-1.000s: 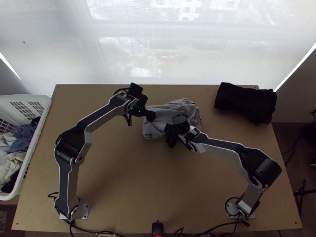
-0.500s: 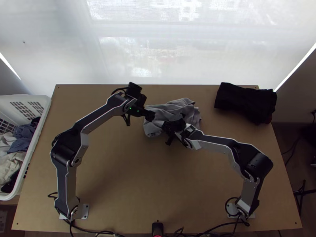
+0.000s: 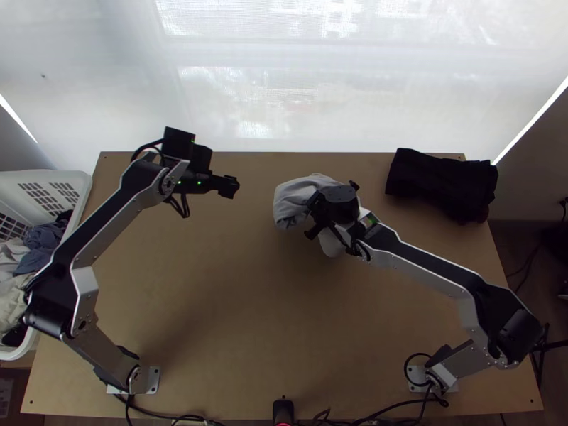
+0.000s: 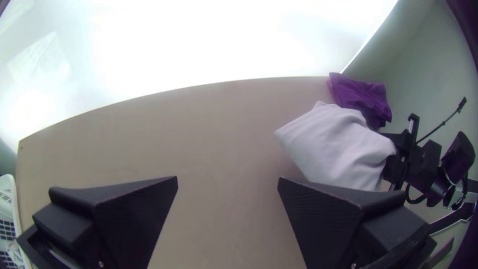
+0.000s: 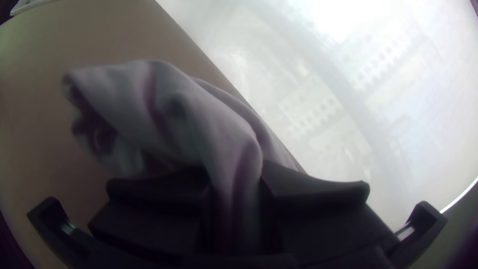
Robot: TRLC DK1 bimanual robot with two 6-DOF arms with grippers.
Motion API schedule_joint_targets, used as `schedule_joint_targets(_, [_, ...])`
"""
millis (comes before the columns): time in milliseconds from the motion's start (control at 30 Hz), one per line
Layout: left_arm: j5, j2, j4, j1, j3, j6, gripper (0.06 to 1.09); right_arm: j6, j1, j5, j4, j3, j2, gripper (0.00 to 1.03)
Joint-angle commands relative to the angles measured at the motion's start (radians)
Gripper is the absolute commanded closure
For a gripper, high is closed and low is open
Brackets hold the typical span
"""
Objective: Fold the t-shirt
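The light grey t-shirt (image 3: 292, 199) is bunched right of the table's centre toward the back, partly under my right gripper (image 3: 314, 214). In the right wrist view, my right gripper (image 5: 236, 187) is shut on a gathered part of the t-shirt (image 5: 189, 107), whose rest hangs in folds beyond the fingers. My left gripper (image 3: 231, 186) stands off to the left of the cloth, apart from it. The left wrist view shows my left gripper (image 4: 227, 184) open, with bare table between its fingers, and the crumpled t-shirt (image 4: 336, 147) farther off.
A folded black cloth (image 3: 441, 183) lies at the table's back right corner. A white basket (image 3: 79, 195) holding clothes stands along the left edge. Bare wooden table (image 3: 234, 298) stretches between the arms, and a small black device (image 3: 283, 410) sits at the near edge.
My left gripper has moved left, away from the t-shirt. My right gripper has shifted slightly right and back with the cloth, which is now more bunched, its left side drawn in to the right.
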Motion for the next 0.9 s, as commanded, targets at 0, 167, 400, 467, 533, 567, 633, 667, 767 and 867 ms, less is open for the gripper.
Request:
schedule_joint_targets(0, [-0.027,-0.226,-0.010,0.120,-0.159,-0.005,0.10,0.008,-0.066,0.009,-0.052,-0.005,-0.165,1.00])
schedule_joint_targets(167, [-0.060,-0.361,-0.013,0.217,-0.279,0.021,0.10,0.002,-0.131,0.008,-0.087,-0.012,-0.283,1.00])
schedule_joint_targets(400, [-0.077,-0.470,-0.038,0.300,-0.348,0.068,0.10,-0.032,-0.204,0.008,-0.113,0.013,-0.410,1.00])
schedule_joint_targets(467, [-0.080,-0.484,-0.038,0.306,-0.353,0.071,0.10,-0.043,-0.238,0.006,-0.123,0.027,-0.427,1.00])
schedule_joint_targets(533, [-0.080,-0.493,-0.038,0.309,-0.356,0.070,0.10,-0.052,-0.284,0.006,-0.129,0.045,-0.435,1.00])
schedule_joint_targets(567, [-0.080,-0.496,-0.038,0.307,-0.360,0.068,0.10,-0.056,-0.310,0.004,-0.132,0.057,-0.435,1.00])
schedule_joint_targets(633, [-0.080,-0.499,-0.038,0.307,-0.366,0.068,0.10,-0.061,-0.367,-0.017,-0.135,0.087,-0.430,1.00])
schedule_joint_targets(667, [-0.082,-0.501,-0.038,0.307,-0.366,0.068,0.10,-0.060,-0.401,-0.037,-0.135,0.100,-0.429,1.00])
schedule_joint_targets(767, [-0.086,-0.504,-0.038,0.307,-0.366,0.070,0.10,-0.060,-0.499,-0.078,-0.135,0.140,-0.409,1.00])
schedule_joint_targets(867, [-0.093,-0.504,-0.038,0.310,-0.373,0.075,0.10,-0.058,-0.611,-0.129,-0.135,0.180,-0.376,1.00])
